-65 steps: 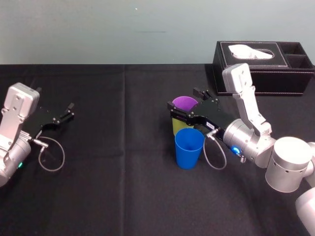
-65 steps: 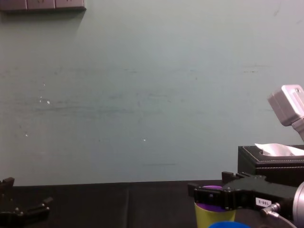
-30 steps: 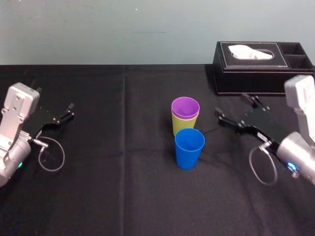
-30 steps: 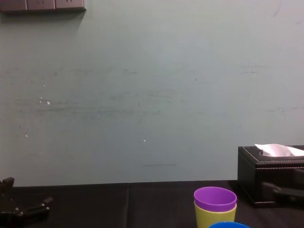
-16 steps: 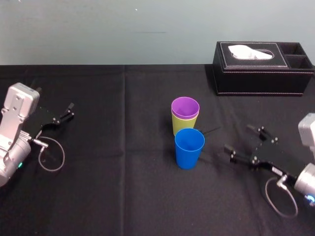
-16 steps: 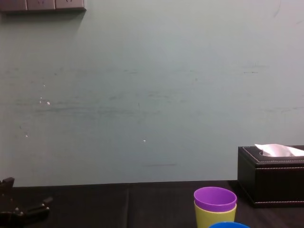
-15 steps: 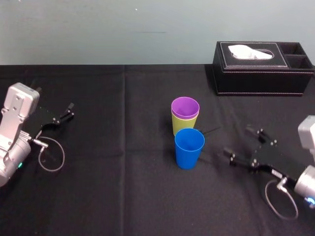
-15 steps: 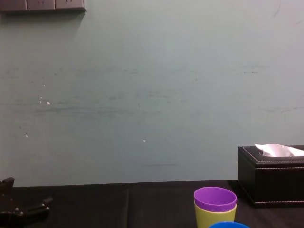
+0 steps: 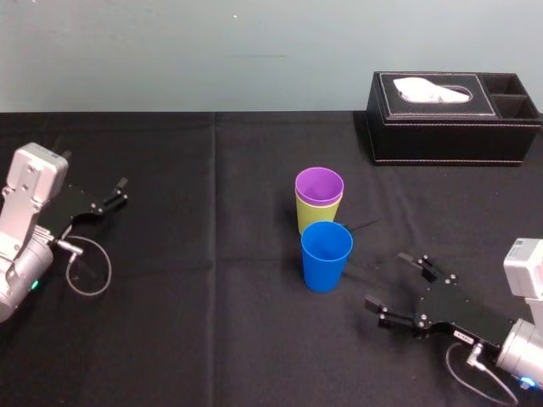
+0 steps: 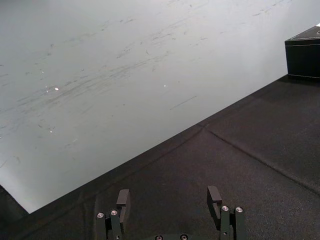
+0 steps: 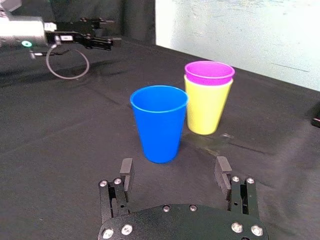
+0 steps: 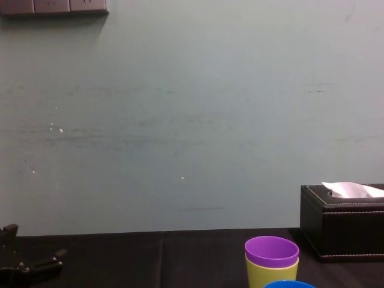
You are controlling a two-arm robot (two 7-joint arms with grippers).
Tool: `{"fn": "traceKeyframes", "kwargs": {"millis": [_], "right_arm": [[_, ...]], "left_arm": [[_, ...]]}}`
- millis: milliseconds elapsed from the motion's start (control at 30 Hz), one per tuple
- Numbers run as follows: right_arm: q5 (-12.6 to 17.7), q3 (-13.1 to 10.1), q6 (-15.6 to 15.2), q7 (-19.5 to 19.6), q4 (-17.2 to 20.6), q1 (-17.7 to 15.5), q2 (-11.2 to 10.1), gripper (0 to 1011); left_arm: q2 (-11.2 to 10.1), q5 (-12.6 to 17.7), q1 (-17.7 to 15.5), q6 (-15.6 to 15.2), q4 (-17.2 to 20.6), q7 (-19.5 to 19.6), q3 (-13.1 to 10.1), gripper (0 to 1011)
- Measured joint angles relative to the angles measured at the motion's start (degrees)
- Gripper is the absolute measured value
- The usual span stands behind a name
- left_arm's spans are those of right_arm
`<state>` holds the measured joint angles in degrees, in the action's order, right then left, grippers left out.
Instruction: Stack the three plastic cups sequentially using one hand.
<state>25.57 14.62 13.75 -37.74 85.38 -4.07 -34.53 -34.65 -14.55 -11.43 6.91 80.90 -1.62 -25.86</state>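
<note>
The purple cup (image 9: pixel 319 183) sits nested inside the yellow-green cup (image 9: pixel 310 217) at the table's middle. Just in front of them the blue cup (image 9: pixel 327 257) stands upright on its own. My right gripper (image 9: pixel 391 283), black with a small white label, hovers low to the near right of the blue cup, open and empty. In the right wrist view its fingertips (image 11: pixel 174 171) point at the blue cup (image 11: pixel 160 123), with the purple cup (image 11: pixel 209 73) and yellow-green cup (image 11: pixel 205 109) just behind. My left gripper (image 9: pixel 114 195) rests at the far left, open (image 10: pixel 168 200).
A black tissue box (image 9: pixel 454 117) with side compartments stands at the back right. The black tablecloth (image 9: pixel 212 322) covers the table up to a pale wall. A grey cable loop (image 9: pixel 89 267) hangs beside the left wrist.
My right gripper has pulled back from the nested cups, swinging right, then down toward the near right of the table. The cups and left arm have not moved.
</note>
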Motion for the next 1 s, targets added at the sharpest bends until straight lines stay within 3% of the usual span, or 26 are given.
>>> {"fn": "traceKeyframes", "kwargs": {"millis": [467, 1000], "right_arm": [[0.74, 2.84, -0.6, 0.56, 1.29, 0.91, 1.35, 1000], [-1.76, 6.04, -3.54, 3.84, 0.42, 5.0, 4.17, 1000]], "left_arm": [[0.0, 0.0, 0.0, 0.0, 0.0, 0.0, 0.0, 1011], [0.0, 0.0, 0.0, 0.0, 0.0, 0.0, 0.0, 1011]]}}
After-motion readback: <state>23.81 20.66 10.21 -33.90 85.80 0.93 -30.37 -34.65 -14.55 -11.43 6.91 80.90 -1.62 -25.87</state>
